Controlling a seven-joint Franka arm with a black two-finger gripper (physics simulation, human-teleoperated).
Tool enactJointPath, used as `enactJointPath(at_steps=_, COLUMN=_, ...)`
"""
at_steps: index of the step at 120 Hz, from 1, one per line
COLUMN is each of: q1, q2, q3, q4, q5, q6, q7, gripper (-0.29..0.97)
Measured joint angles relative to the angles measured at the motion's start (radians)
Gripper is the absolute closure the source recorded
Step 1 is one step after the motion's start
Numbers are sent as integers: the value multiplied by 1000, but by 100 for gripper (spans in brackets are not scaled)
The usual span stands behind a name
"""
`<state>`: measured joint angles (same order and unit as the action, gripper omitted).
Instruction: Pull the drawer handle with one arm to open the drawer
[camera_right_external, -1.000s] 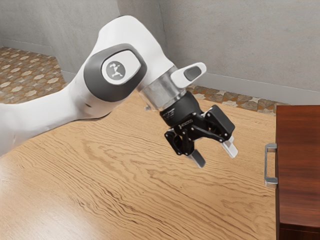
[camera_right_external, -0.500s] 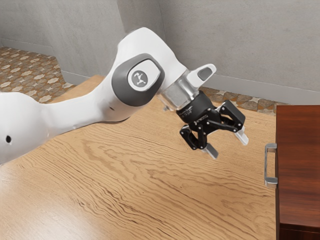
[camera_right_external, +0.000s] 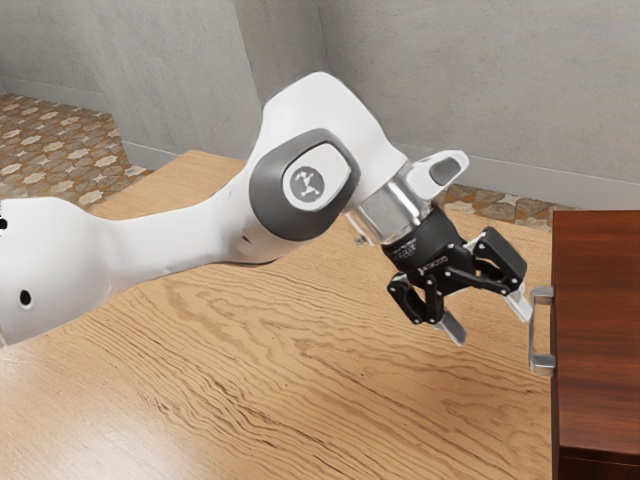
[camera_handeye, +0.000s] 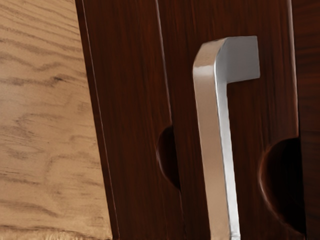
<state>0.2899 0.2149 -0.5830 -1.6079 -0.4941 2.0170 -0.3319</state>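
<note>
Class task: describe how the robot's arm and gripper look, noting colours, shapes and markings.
White rounded arm, a dark grey round joint cap bearing a white emblem, a silver metal wrist ring, a black angular two-finger gripper with small pale lettering and light grey fingertips.

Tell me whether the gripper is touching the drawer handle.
Cannot tell. In the exterior view, a fingertip of the open gripper visually borders the drawer handle, showing neither clear gap nor contact.

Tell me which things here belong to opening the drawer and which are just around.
For the job: black two-finger pincer, open; silver metal bar handle; dark red-brown wooden drawer.
Just around: light wood-grain table top; grey wall; patterned tile floor.
</note>
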Motion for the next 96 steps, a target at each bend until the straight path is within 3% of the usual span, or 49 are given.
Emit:
enactJointPath(at_steps=40, q1=-22, q2=-30, q3=-8, q4=-51, q5=-5, q6=65, q7=-50, gripper=5)
enactJointPath(at_steps=96, q1=-30, q2=-23, q3=-9, q4=-72, q5=-1, q6=124, q7=-145, gripper=19)
